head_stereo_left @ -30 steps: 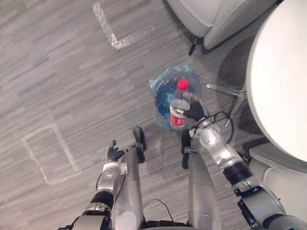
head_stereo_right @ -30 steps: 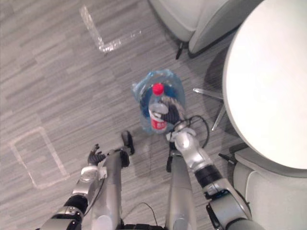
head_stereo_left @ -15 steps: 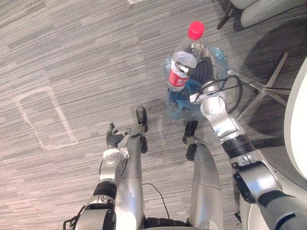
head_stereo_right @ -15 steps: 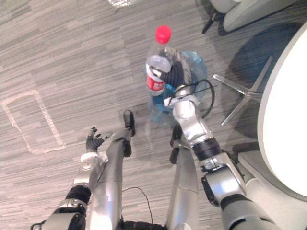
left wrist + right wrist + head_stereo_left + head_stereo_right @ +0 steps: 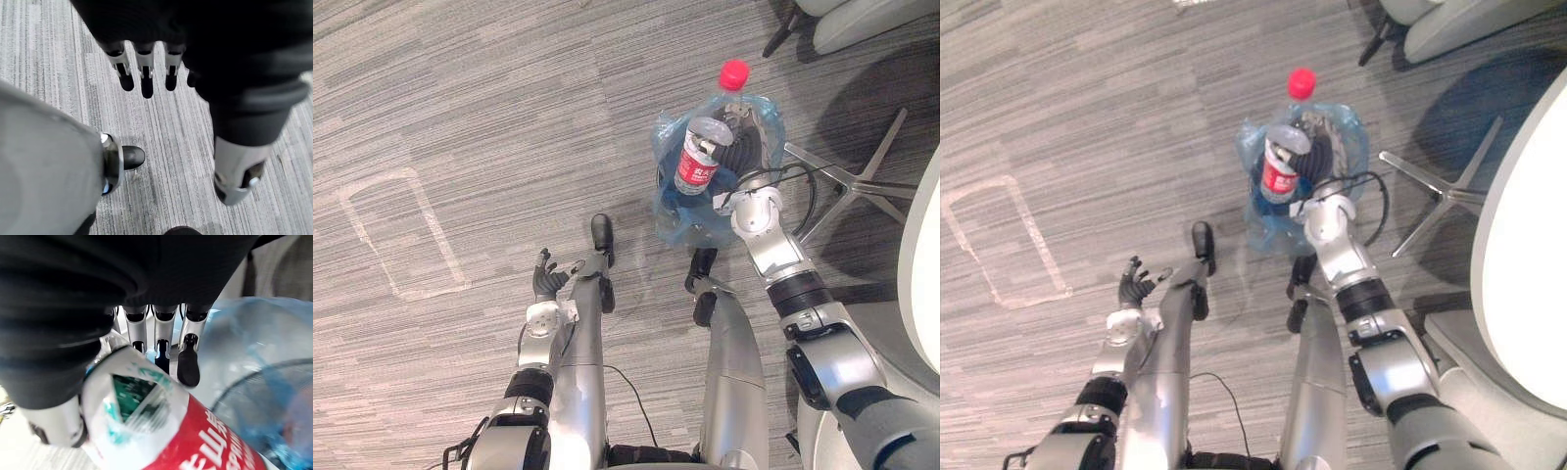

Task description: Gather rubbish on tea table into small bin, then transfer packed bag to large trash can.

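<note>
- Tea table (image 5: 1528, 245): mostly cut off at the edge of my view, so I can't judge what rubbish is left on it.
- Small bin (image 5: 683, 217), lined with a blue bag (image 5: 668, 132), stands on the floor ahead; its contents are hard to read through the plastic.
- Plastic bottle (image 5: 697, 174), red cap up, is over the bin's mouth and not yet dropped. I'd say gathering is underway and the bag transfer is all ahead.
- Right hand (image 5: 745, 147): fingers wrapped round the bottle.
- Left hand (image 5: 546, 286): low, fingers loose, empty.
</note>
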Controlling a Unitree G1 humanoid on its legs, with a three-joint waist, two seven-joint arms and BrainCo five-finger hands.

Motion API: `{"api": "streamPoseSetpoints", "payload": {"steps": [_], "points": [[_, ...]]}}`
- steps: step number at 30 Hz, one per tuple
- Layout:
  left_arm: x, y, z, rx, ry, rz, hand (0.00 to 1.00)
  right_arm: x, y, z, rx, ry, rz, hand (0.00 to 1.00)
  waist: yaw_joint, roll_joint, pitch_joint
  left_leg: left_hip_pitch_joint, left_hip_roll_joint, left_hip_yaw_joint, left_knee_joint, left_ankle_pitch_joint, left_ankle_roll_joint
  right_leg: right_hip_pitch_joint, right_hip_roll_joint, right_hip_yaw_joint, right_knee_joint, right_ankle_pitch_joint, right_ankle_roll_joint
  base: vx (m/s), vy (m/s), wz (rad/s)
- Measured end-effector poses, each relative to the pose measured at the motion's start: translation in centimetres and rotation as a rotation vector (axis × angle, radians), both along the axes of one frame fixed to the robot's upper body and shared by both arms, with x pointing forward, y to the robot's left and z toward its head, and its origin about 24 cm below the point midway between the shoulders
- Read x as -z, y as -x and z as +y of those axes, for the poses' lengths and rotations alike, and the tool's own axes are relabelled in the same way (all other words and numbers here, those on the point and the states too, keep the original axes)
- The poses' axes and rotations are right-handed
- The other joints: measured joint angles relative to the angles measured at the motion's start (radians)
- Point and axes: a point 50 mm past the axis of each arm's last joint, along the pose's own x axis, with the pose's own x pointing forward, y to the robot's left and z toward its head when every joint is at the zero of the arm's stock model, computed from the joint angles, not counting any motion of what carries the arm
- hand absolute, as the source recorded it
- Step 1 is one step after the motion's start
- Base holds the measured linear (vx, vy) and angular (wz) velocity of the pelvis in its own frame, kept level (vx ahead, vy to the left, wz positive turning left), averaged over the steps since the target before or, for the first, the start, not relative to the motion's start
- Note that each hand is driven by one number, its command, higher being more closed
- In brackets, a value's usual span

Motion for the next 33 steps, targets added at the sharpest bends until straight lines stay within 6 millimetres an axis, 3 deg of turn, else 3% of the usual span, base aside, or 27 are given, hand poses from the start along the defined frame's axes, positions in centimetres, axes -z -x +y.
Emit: {"api": "streamPoseSetpoints", "payload": {"steps": [7, 21, 28, 33], "points": [[0.0, 0.0, -0.2, 0.012, -0.007, 0.001, 0.00, 1.2, 0.3, 0.0, 0.018, -0.032, 0.018, 0.00, -0.001, -0.011, -0.008, -0.001, 0.012, 0.021, 0.018, -0.011, 0.010, -0.016, 0.004, 0.022, 0.013, 0.000, 0.000, -0.02, -0.025, -0.09], [-0.1, -0.1, -0.3, 0.023, -0.022, -0.003, 0.00, 4.2, 0.9, 1.4, -0.007, 0.234, 0.077, 0.00, -0.010, -0.013, -0.009, 0.001, 0.027, 0.022, 0.028, -0.010, 0.006, -0.011, 0.017, 0.025, 0.010, 0.008, -0.002, 0.00, -0.011, -0.02], [-0.3, -0.2, -0.3, 0.019, -0.021, -0.016, 0.00, 8.2, 0.3, 1.0, 0.012, 0.378, 0.259, 0.00, -0.008, -0.013, -0.009, -0.004, 0.013, 0.022, -0.029, 0.016, 0.006, -0.030, 0.008, 0.019, -0.005, 0.015, -0.002, 0.00, -0.015, 0.06], [-0.9, -1.0, -0.4, 0.012, -0.006, -0.032, 0.00, 9.3, -0.4, 0.9, 0.036, 0.427, 0.349, 0.00, -0.008, -0.013, -0.009, -0.047, -0.004, 0.005, -0.056, 0.052, -0.003, -0.078, -0.004, 0.001, 0.003, 0.013, -0.005, 0.01, -0.018, 0.16]]}}
